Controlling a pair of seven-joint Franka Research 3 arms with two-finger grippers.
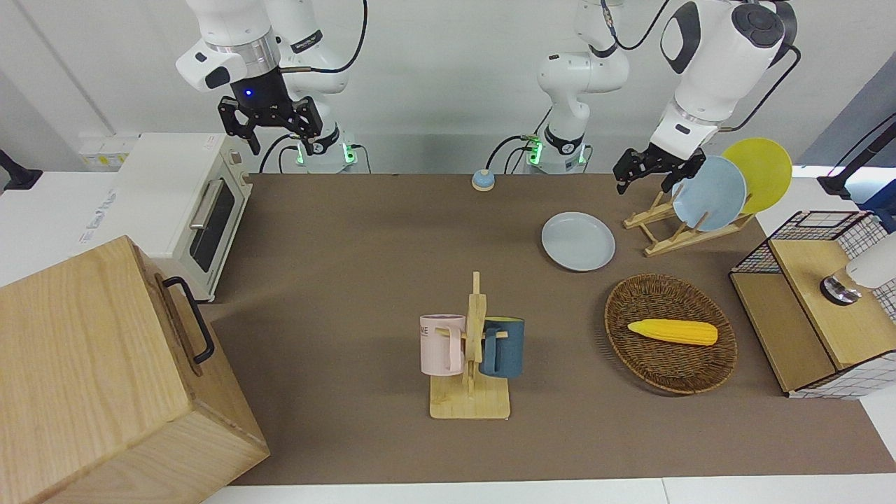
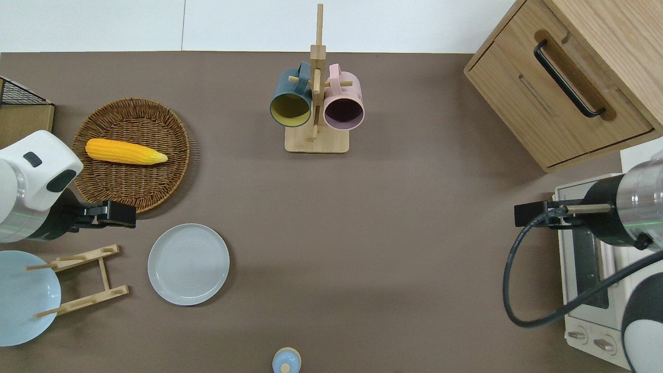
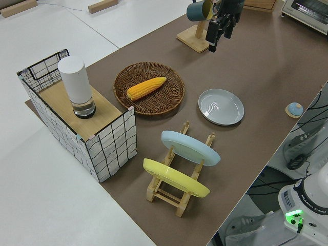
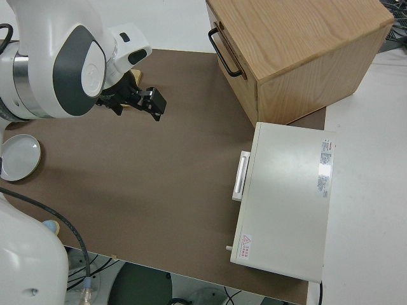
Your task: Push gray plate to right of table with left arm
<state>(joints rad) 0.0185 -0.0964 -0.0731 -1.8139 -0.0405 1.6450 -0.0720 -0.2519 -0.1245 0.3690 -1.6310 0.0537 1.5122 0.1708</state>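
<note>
The gray plate [image 1: 578, 241] [image 2: 188, 263] [image 3: 221, 106] lies flat on the brown table [image 1: 364, 245] [image 2: 393, 233], toward the left arm's end. My left gripper [image 1: 647, 173] [image 2: 121, 214] [image 3: 218, 31] hangs open and empty in the air. Seen from overhead it is over the mat at the wicker basket's rim nearest the robots, a little off the plate's edge toward the left arm's end. It touches nothing. My right gripper [image 1: 269, 133] [image 2: 523, 214] is parked, its fingers spread.
A wooden plate rack [image 1: 672, 231] [image 2: 59, 264] holding a bluer plate [image 1: 708, 193] and a yellow plate [image 1: 759, 171] stands beside the gray plate. A wicker basket [image 2: 171, 129] holds corn [image 2: 125, 151]. A mug rack [image 2: 316, 140], wooden cabinet [image 2: 564, 83], toaster oven [image 1: 178, 203] and wire crate [image 1: 812, 308] are also here.
</note>
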